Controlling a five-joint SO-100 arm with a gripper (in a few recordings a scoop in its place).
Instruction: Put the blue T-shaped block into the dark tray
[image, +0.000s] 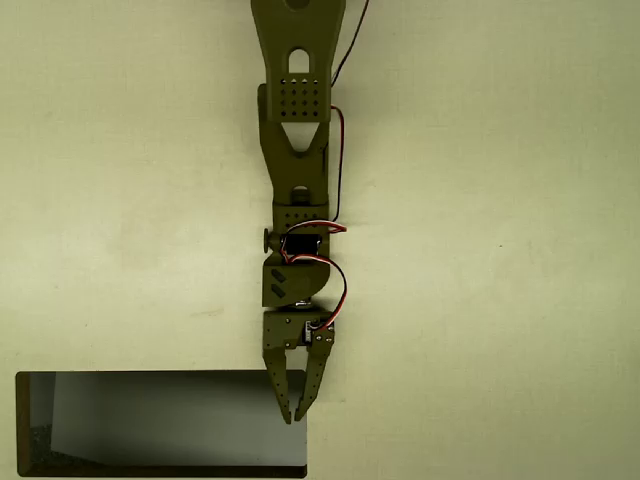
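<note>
In the overhead view your arm (297, 180) reaches straight down from the top edge of the pale table (500, 250), red and black wires looped along its wrist. The gripper (297, 412) hangs over the tray's (160, 472) upper right corner, its fingers (275, 385) drawn nearly together at the tips with only a sliver between them, nothing visibly held. The tray sits at the table's bottom edge, left of centre, its grey floor glossy. You can't see the block here.
</note>
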